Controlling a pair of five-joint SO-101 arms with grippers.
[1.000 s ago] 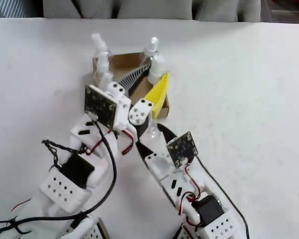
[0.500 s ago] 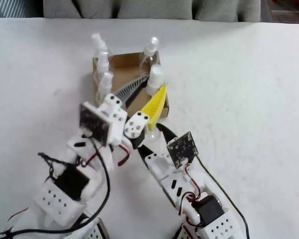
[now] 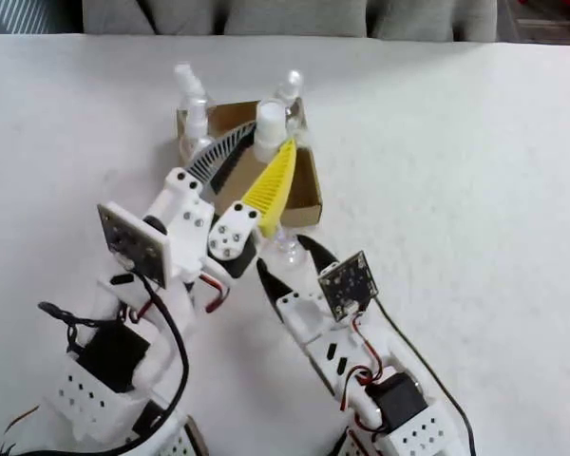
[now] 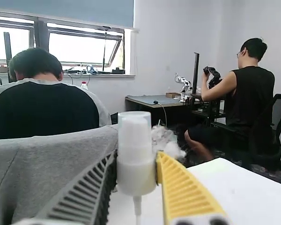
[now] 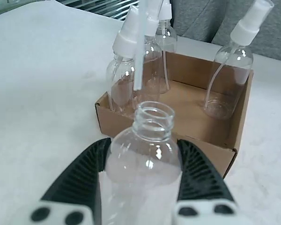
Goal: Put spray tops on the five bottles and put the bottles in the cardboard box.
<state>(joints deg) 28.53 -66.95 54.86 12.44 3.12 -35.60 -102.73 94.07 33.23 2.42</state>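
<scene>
High view: the left end effector [image 3: 271, 139], clamped on a spray top [image 3: 269, 116], has swung toward 11 o'clock above the cardboard box [image 3: 307, 202]. The right end effector [image 3: 287, 255] grips the uncapped bottle [image 5: 143, 161] at the box's 5 o'clock, so I judge the capping near. No legible print.

White table top [image 3: 475, 142], matte. Grey upholstered seat backs [image 3: 266, 17] along its far edge. White wall [image 4: 178, 42]. Wide window [image 4: 61, 49], dark frame, bright daylight. Blue blind [image 4: 61, 10] above it. Dark desk [image 4: 150, 100] against the wall, bearing what may be a thin monitor [image 4: 195, 72], edge-on.
</scene>
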